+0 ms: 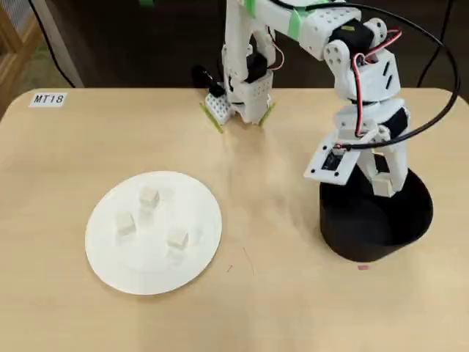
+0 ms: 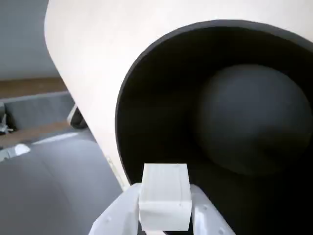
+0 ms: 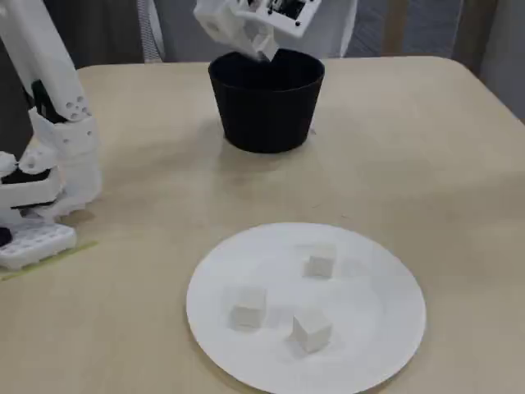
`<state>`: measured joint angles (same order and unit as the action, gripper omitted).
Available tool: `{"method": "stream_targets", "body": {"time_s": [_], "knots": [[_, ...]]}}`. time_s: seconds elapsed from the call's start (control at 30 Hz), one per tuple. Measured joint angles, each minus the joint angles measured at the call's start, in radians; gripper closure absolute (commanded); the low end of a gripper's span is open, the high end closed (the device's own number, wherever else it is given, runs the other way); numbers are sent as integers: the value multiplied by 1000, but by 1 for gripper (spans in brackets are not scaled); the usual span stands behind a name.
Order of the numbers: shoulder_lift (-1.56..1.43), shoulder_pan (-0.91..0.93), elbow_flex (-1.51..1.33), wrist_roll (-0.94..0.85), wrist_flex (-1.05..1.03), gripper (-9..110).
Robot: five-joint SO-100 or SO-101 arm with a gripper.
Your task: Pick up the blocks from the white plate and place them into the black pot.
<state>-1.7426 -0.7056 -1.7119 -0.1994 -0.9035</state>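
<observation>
Open tabletop between plate and pot; the pot's mouth is taken up by the arm.

In the overhead view the gripper (image 1: 384, 185), closed on a block (image 2: 165, 197), hangs over the black pot (image 1: 370, 231), whose inside looks bare in the wrist view. Bare table (image 1: 278, 220) lies between the pot and the white plate (image 1: 201, 253), which are well apart. Three blocks (image 1: 149, 197) (image 1: 125, 224) (image 1: 177, 238) sit apart on the plate, with room around each. The arm's base (image 1: 238, 99) stands at the far edge.

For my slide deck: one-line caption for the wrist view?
Pincer holds a white block above the open black pot.
</observation>
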Motion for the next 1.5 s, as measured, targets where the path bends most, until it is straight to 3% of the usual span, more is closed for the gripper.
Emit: {"method": "stream_targets", "body": {"time_s": [0.03, 0.1, 0.17, 0.33, 0.43, 0.6, 0.9, 1.23, 1.5], "knots": [[2, 0, -3, 5, 6, 103], [3, 0, -5, 15, 12, 85], [3, 0, -18, 6, 15, 75], [2, 2, -28, -3, 15, 71], [0, 14, -31, 0, 11, 75], [-71, 77, -31, 26, -26, 103], [-265, 416, -31, 63, -184, 104], [-213, 853, -31, 109, -448, 104], [-110, 1086, -31, 276, -430, 104]]}}
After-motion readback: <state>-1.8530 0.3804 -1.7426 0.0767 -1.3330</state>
